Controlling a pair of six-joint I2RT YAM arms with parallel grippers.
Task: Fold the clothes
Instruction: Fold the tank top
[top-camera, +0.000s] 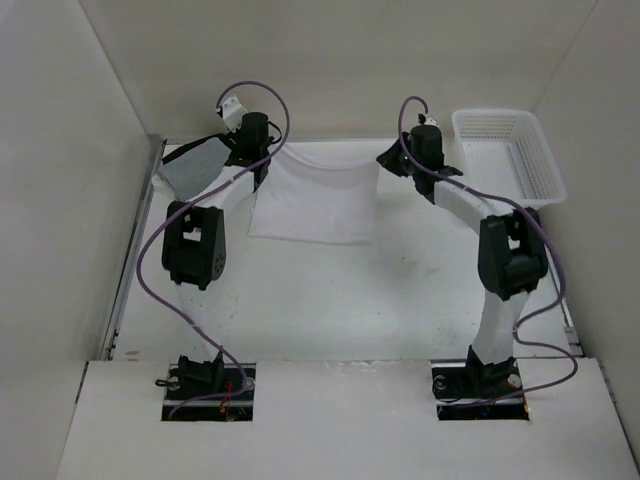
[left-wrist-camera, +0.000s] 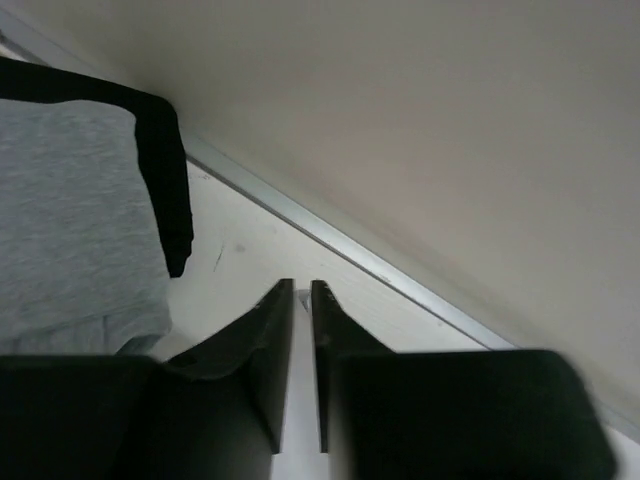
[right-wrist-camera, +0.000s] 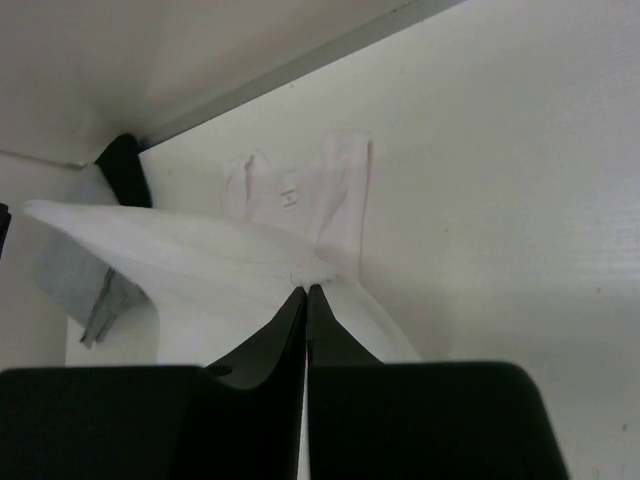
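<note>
Right of T-shirt (top-camera: 315, 200), basket (top-camera: 490, 122) (white lattice)

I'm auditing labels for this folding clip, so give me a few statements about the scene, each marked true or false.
1. The right gripper pinches the shirt. True.
2. The grey garment is in the basket. False: it lies at the far left corner of the table, outside the basket.
3. The basket stands at the far right. True.
4. The shirt lies at the table's near edge. False: it is at the far side.
</note>
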